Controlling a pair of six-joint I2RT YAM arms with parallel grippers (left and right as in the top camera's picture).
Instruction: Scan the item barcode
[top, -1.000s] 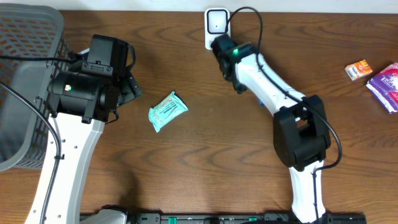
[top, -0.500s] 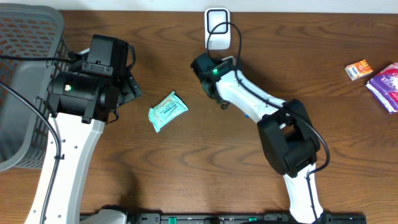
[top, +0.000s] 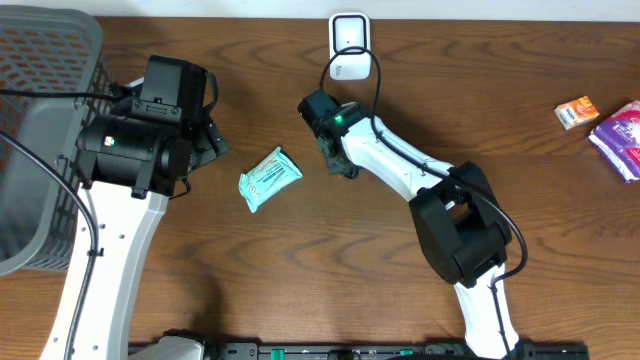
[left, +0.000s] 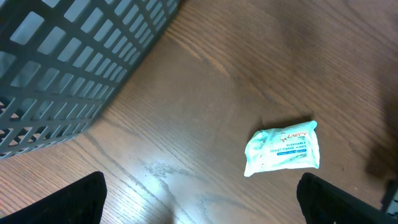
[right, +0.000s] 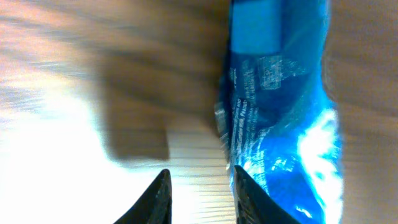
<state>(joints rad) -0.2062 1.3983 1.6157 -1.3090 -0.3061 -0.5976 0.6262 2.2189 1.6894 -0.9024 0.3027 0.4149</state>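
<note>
A teal and white tissue packet (top: 270, 178) (left: 283, 149) lies flat on the wooden table, left of centre. The white scanner (top: 349, 45) stands at the back edge. My left gripper (top: 205, 140) (left: 208, 208) hovers left of the packet, open wide, with bare table between its fingers. My right gripper (top: 335, 160) (right: 200, 180) hangs just right of the packet, its jaws a narrow gap apart. In the right wrist view a glossy blue packet (right: 280, 106) lies just beside the right finger (right: 249, 193). It is not the tissue packet.
A grey mesh basket (top: 40, 100) (left: 62, 56) stands at the far left. A small orange box (top: 577, 111) and a purple packet (top: 620, 135) lie at the far right edge.
My right arm has swung from the scanner leftward and nearer, to the blue packet, and its jaws have parted from shut. The left arm and the tissue packet have not moved.
</note>
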